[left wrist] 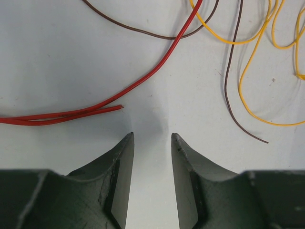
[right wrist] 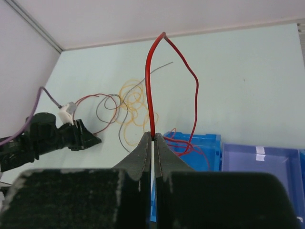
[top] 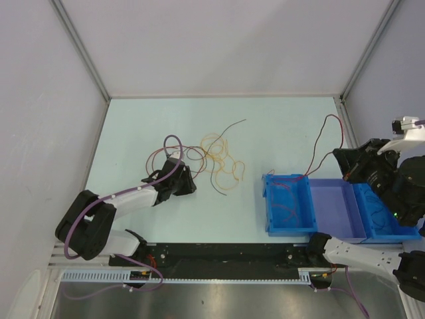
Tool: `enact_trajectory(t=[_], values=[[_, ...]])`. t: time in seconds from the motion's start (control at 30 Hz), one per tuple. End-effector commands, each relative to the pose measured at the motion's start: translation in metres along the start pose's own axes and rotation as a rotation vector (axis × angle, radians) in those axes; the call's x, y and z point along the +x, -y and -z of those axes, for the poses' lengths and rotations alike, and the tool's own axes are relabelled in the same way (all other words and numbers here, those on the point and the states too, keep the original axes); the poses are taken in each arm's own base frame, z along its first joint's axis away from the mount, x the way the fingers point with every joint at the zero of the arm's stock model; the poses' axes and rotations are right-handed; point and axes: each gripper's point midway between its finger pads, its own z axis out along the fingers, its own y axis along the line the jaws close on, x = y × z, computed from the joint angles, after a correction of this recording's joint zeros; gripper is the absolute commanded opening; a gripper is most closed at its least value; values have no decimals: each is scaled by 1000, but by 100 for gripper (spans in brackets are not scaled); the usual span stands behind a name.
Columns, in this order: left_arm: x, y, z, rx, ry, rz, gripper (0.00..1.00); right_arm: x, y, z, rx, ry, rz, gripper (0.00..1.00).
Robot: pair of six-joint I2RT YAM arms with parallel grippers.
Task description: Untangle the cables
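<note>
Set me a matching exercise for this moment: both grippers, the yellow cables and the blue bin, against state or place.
1 left gripper
2 right gripper
3 yellow cables
4 blue bin

A shut on a red cable
B loose heap in the middle of the table
C open, empty, above the table
D at the right, that red cable trailing in

Pairs: 1-C, 2-A, 3-B, 4-D

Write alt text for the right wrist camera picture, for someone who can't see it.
A dark two-finger gripper, closed, pinches a thin red wire that arches up and drops into an open blue plastic bin. Beyond, a tangle of thin yellow wires lies on the pale table, near the other black robot arm.
</note>
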Motion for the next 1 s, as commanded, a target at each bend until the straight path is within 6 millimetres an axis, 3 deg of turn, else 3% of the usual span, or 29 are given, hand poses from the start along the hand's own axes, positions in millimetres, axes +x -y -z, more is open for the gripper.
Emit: enact_trajectory(t=[0.0, 0.17, 0.3, 0.33, 0.4, 0.43, 0.73, 0.97], values=[[-13, 4, 0, -1, 33, -12, 42, 21, 11, 2, 38, -67, -2, 0], [-13, 4, 0, -1, 33, -13, 42, 43, 12, -3, 61, -131, 3, 0], [-14, 4, 1, 1, 36, -12, 41, 73, 13, -14, 87, -188, -26, 0], [-13, 4, 0, -1, 33, -12, 41, 93, 16, -21, 109, -228, -17, 0], [-14, 4, 1, 1, 36, -12, 41, 105, 15, -22, 87, -224, -78, 0], [-14, 4, 0, 1, 36, -12, 41, 121, 17, -26, 99, -254, -75, 0], [-14, 4, 1, 5, 41, -13, 40, 175, 13, -43, 127, -361, -128, 0], [-14, 4, 3, 9, 47, -11, 40, 230, 33, -56, 299, -465, -159, 0]])
